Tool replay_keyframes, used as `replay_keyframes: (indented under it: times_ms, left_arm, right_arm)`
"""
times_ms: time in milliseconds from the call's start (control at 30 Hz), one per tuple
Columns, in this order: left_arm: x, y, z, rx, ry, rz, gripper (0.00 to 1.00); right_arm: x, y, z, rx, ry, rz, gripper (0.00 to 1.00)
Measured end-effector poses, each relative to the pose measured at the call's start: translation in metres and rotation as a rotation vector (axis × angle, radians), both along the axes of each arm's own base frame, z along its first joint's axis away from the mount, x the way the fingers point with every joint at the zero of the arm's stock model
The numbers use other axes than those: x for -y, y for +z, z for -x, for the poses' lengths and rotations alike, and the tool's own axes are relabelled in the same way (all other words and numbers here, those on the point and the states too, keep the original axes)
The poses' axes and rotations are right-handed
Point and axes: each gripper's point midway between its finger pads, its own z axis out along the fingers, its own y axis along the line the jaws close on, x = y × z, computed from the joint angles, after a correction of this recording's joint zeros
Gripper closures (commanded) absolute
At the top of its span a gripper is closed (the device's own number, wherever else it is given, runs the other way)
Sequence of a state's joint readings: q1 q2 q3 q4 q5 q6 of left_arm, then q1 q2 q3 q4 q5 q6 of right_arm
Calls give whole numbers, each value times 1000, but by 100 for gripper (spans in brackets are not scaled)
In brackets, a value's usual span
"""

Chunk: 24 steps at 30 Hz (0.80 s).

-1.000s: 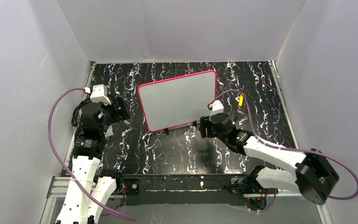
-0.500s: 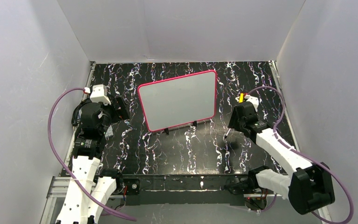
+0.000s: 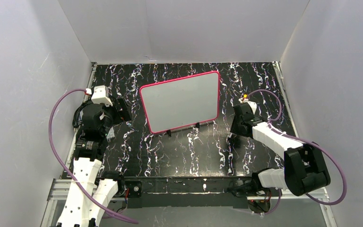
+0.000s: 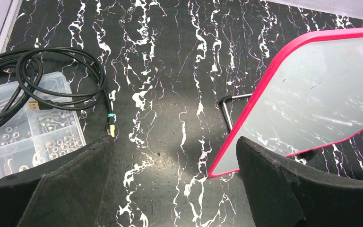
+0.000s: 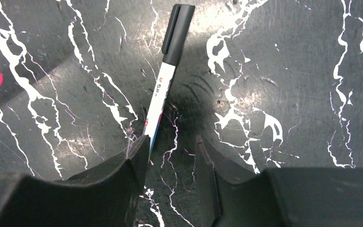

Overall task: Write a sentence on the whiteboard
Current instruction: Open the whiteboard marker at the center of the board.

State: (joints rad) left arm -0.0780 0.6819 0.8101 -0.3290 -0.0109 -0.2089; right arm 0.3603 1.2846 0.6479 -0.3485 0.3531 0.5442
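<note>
The whiteboard [image 3: 179,101] stands tilted on small black feet at the table's middle, pink-red framed. Its face is blank and no sentence shows on it. It also shows in the left wrist view [image 4: 321,94]. A white marker with a black cap [image 5: 168,71] lies flat on the table. My right gripper [image 5: 172,142] is open just over the marker's uncapped end, which runs under the left finger [image 5: 132,165]. Nothing is between the jaws. In the top view the right gripper [image 3: 235,127] is right of the board's lower right corner. My left gripper [image 3: 123,109] is open and empty, left of the board.
A clear plastic box of screws [image 4: 28,127] with a coiled black cable [image 4: 52,75] lies at the far left. A small yellow object [image 3: 244,96] sits behind the right wrist. White walls enclose the black marbled table [image 3: 184,151].
My right arm has swung right, away from the board's lower right corner, and its gripper now sits low over the marker. The left arm and the board have not moved.
</note>
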Motion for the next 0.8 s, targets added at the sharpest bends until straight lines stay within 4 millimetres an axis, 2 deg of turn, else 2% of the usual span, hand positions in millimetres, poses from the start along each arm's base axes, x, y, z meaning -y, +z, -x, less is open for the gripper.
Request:
replay_keyframes:
  times_ms: [233,333,433,567,700,800]
  left_arm:
    - [0,0,0,1,0,0,1]
    - [0,0,0,1,0,0,1]
    - [0,1,0,2,0,1,1]
    - [1,1,1,3,-2,1,1]
    - [1,0,1,3,-4,1,1]
    - [1,1,1,4,-5,1,1]
  right_arm:
    - [-4,0,-9,17,-1,-14,51]
    - [-6,0,-10,20,0,-19,46]
    - [-5,-5,-11,9,-5,-12,45]
    - [-4,-16,-10,-21,-6,4,58]
    - [-5,-16,-13,-12,-8,0,71]
    - [-7,-16,-13,-13,-3,-9,88]
